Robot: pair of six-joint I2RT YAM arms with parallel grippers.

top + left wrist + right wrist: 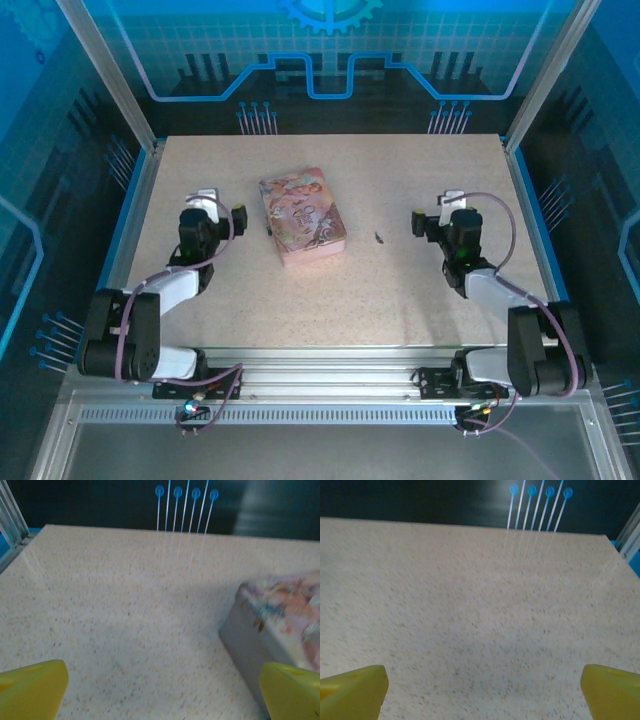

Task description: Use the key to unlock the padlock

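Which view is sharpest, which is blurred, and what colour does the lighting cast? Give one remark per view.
Top external view: fairly sharp, blue glow on the surrounding walls, the tin evenly lit. Left wrist view: the tin's lid is smeared and soft. Right wrist view: the table speckle looks slightly soft, with a faint shadow low down.

I find no word, number or brand I can read; the print on the pink tin's lid (pixel 303 217) is too blurred.
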